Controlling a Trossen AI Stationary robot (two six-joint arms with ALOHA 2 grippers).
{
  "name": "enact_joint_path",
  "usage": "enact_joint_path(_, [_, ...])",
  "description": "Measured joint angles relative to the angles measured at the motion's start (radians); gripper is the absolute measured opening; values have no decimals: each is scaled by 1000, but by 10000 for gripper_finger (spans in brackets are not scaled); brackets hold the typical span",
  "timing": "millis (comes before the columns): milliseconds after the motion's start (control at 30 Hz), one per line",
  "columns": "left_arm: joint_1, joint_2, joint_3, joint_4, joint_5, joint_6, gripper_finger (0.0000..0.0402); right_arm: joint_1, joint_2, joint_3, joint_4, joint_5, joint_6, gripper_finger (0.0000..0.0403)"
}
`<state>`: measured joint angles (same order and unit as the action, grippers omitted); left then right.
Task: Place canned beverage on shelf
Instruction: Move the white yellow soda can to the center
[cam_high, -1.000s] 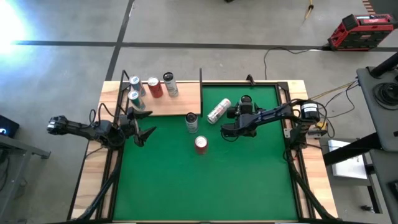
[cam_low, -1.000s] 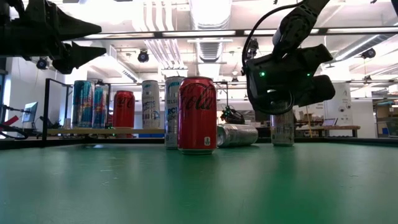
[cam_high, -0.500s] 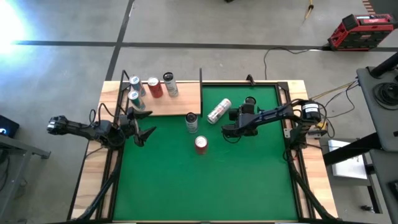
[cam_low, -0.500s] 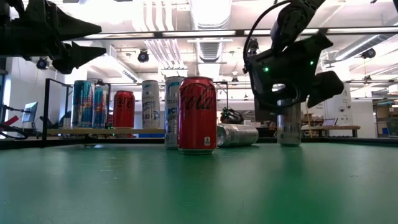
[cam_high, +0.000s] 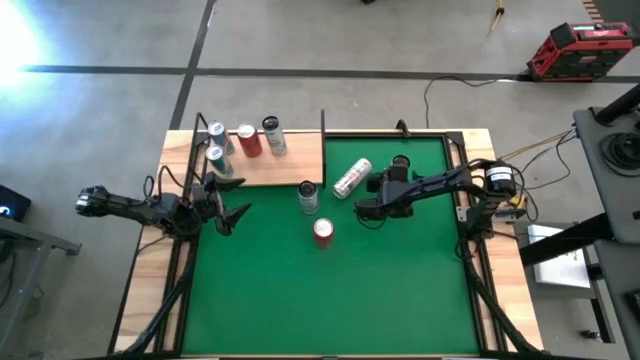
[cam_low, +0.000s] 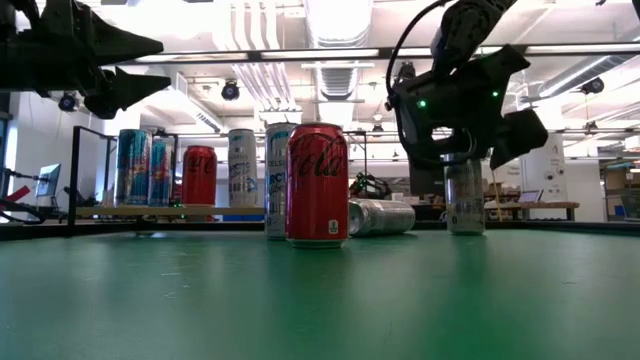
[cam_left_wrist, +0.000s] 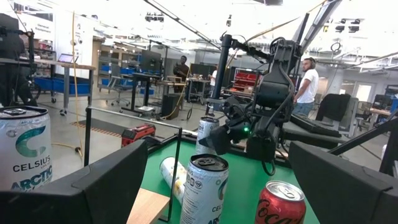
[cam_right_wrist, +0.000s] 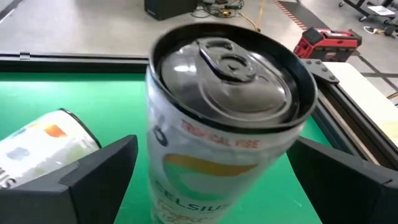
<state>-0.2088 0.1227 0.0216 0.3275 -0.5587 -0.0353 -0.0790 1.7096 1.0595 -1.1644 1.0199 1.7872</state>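
The right claw (cam_high: 398, 172) is being held with its fingers spread on either side of an upright Celsius can (cam_right_wrist: 225, 118), which is standing on the green mat (cam_high: 330, 290) to the right of the shelf (cam_high: 262, 160). In the right wrist view the can is sitting between the two dark fingers (cam_right_wrist: 102, 168), with a gap showing on each side, so nothing is being gripped.

A silver can (cam_high: 351, 178) is lying on its side on the mat between the shelf and that claw. A red Coca-Cola can (cam_high: 323, 231) is standing farther out on the mat from the shelf, and a white can (cam_high: 308, 195) is standing just off the shelf's near right corner.

Four cans are standing on the shelf: two blue ones (cam_high: 217, 134) at its left end, a red one (cam_high: 248, 140) in the middle and a white one (cam_high: 273, 135) beside it.

The left claw (cam_high: 228, 205) is being held released above the desk (cam_high: 152, 260), just in front of the shelf's left end, with nothing between its fingers.
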Motion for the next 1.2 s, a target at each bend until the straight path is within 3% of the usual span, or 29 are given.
enact_joint_path(200, [0,0,0,0,0,0,375,27,0,54,-26,-54,-10,400])
enact_joint_path(467, [0,0,0,0,0,0,375,47,0,216,-257,-379,-1,400])
enact_joint_path(600, [0,0,0,0,0,0,375,51,-2,247,-317,-445,92,400])
enact_joint_path(800, [0,0,0,0,0,0,375,66,2,211,-273,-361,132,400])
enact_joint_path(1200, [0,0,0,0,0,0,375,65,2,-38,33,46,166,400])
